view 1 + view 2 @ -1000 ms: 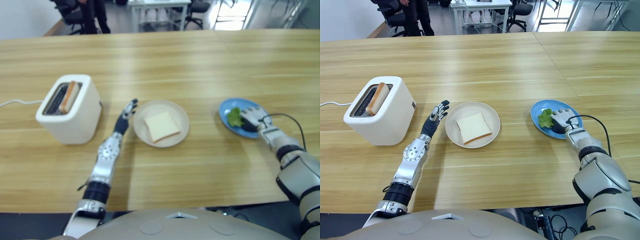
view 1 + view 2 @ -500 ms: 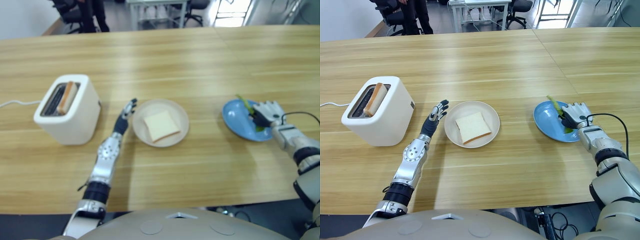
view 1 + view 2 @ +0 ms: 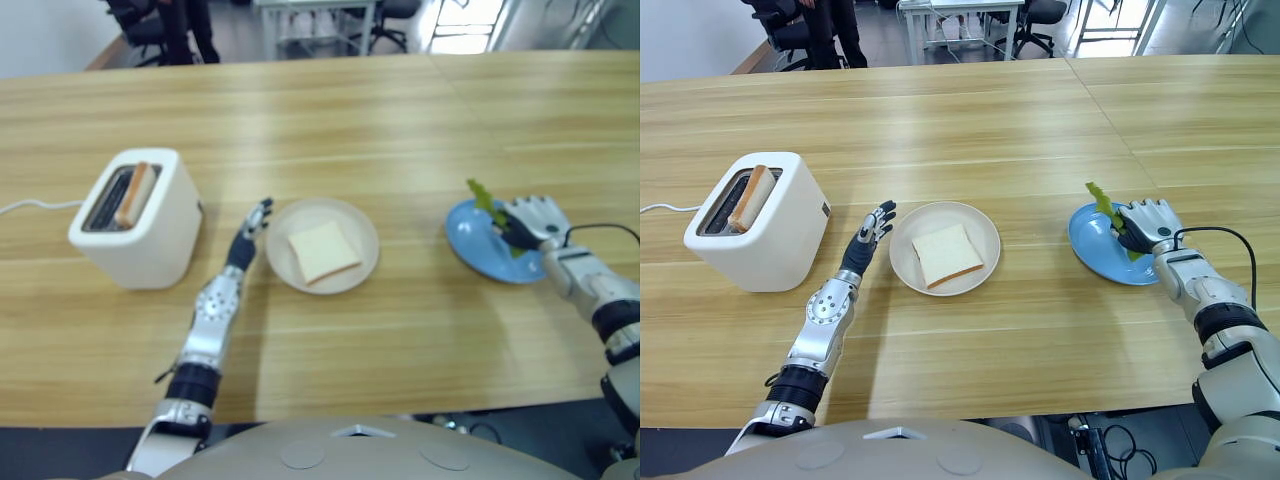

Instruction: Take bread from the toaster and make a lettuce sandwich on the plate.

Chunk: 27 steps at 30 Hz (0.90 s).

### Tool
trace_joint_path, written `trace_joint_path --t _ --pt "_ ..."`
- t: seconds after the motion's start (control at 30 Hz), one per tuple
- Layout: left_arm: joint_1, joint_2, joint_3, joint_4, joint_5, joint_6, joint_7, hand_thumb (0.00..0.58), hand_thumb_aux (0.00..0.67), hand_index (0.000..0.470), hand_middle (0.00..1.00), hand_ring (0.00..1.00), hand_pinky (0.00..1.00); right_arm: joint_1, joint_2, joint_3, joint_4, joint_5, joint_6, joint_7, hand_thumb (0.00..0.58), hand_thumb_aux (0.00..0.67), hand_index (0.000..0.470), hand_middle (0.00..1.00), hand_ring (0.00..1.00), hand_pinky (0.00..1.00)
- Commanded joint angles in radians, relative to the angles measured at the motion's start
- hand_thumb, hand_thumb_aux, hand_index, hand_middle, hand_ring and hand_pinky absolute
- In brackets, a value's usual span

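Right eye view, room: past the far edge stand dark office chairs [image 3: 778,32] and a white table [image 3: 956,12] on a grey floor, with daylight coming in at the upper right.
desk [image 3: 970,110]: pale wood with the grain running left to right. A seam [image 3: 1110,112] splits off a second top on the right, and everything sits on the near half.
toaster [image 3: 762,238]: white and boxy, at the left, slots facing up. A white cord [image 3: 660,209] trails off its left side.
cream plate [image 3: 986,226]: round, mid-desk, just right of the left hand.
blue plate [image 3: 1092,246]: smaller, well apart to the right, under the right hand.
left hand [image 3: 872,228]: released, fingers stretched out straight. It is held well above the desk between the toaster and the cream plate and touches neither.
right hand [image 3: 1148,222]: clenched on the lettuce, over the blue plate's right side. A black cable [image 3: 1228,238] loops by its wrist.
plate slice [image 3: 945,256]: white bread lying flat in the middle of the cream plate, nothing on it.
toaster slice [image 3: 751,197]: standing on edge in the toaster's slot, crust poking up.
lettuce [image 3: 1102,205]: a green leaf sticking up and to the left out of the right hand's fingers, above the blue plate.
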Motion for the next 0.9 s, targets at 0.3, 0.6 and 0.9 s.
trace_joint_path --t 0.3,0.6,0.9 --pt "-0.03 0.008 0.058 0.04 -0.024 -0.009 0.013 0.0 0.0 0.0 0.0 0.0 0.0 -0.054 0.179 0.006 -0.364 -0.077 0.086 0.163 0.58 0.67 0.46 1.0 1.0 1.0" --pt "-0.041 -0.004 0.068 0.06 -0.036 -0.008 0.001 0.0 0.0 0.0 0.0 0.0 0.0 -0.214 0.536 0.179 -0.129 -0.182 0.081 0.151 0.58 0.67 0.46 1.0 1.0 1.0" --pt "-0.042 -0.009 0.062 0.063 -0.033 -0.006 0.0 0.0 0.0 0.0 0.0 0.0 0.0 -0.222 0.655 0.276 0.116 -0.198 0.044 0.073 0.58 0.67 0.46 1.0 1.0 1.0"
